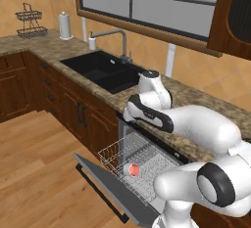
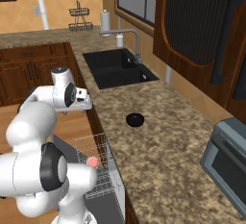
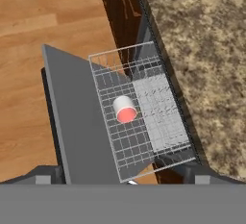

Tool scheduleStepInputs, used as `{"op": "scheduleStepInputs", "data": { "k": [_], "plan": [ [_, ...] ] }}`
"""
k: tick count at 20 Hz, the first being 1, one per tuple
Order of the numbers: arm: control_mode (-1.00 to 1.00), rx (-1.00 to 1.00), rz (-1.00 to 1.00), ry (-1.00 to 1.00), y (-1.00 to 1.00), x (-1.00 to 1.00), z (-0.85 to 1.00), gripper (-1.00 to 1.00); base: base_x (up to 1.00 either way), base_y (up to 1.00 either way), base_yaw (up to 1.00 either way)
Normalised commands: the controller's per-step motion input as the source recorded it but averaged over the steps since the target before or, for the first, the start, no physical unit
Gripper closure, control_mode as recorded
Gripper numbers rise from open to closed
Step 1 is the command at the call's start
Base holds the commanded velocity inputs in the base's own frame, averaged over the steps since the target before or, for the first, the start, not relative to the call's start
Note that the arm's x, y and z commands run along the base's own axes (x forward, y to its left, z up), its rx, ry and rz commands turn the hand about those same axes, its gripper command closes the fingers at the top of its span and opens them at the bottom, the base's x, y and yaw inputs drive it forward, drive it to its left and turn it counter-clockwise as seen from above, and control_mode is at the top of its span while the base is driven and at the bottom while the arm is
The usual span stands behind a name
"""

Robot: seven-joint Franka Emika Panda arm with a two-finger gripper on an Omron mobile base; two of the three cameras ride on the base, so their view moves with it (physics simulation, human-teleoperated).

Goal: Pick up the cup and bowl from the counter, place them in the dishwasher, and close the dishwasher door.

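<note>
I see the dishwasher door (image 3: 77, 122) lying open over the wood floor (image 3: 29, 74); on the pulled-out wire rack (image 3: 144, 117) the cup (image 3: 125, 109) lies on its side. My gripper (image 3: 129, 182) hangs above it, fingers spread. The bowl (image 2: 135, 119) sits on the speckled worktop (image 2: 163, 151), near its front edge, between the black sink (image 2: 117, 67) and the toaster oven (image 2: 226, 163).

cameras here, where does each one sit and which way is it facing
Left base view: behind the arm's left, looking down at the open dishwasher door, wire rack and sink; white arm at lower right.
Right base view: behind the arm's right, along the counter with the bowl; arm at lower left.
Hand view: on the hand, looking straight down into the rack; open gripper at the bottom.
All three share the cup lying in the rack.
</note>
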Motion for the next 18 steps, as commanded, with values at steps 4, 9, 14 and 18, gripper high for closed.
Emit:
{"op": "scheduleStepInputs", "data": {
  "k": [4, 9, 14, 18],
  "plan": [
    [-1.0, -0.03, 0.0, 0.11, -0.68, 0.0, 0.0, -1.0, 0.0, 0.0, 0.0],
    [-1.0, 0.0, 0.0, 0.01, -0.67, 0.07, -0.17, -1.0, 0.0, 0.0, 0.0],
    [-1.0, 0.0, 0.03, 0.01, -0.64, 0.12, -0.25, -1.0, 0.0, 0.0, 0.0],
    [-1.0, 0.0, 0.0, 0.02, -0.59, 0.19, -0.05, -1.0, 0.0, 0.0, 0.0]
  ]
}}
